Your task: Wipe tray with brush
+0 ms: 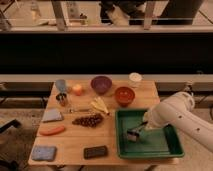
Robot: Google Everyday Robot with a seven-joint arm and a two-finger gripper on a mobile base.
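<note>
The large green tray (150,145) lies at the front right of the wooden table. My gripper (141,128) reaches in from the right on a white arm and is above the tray, left of its middle. It is shut on the small dark brush (134,133), whose pale bristle head hangs above the tray floor below the gripper. The arm covers the tray's right rear part.
On the table (75,140): a purple bowl (101,84), a red bowl (124,94), a white cup (135,78), bananas (100,105), dark grapes (90,120), a carrot (52,130), a blue sponge (44,152), a black block (95,151), a grey-blue cloth (52,115), a can (62,99).
</note>
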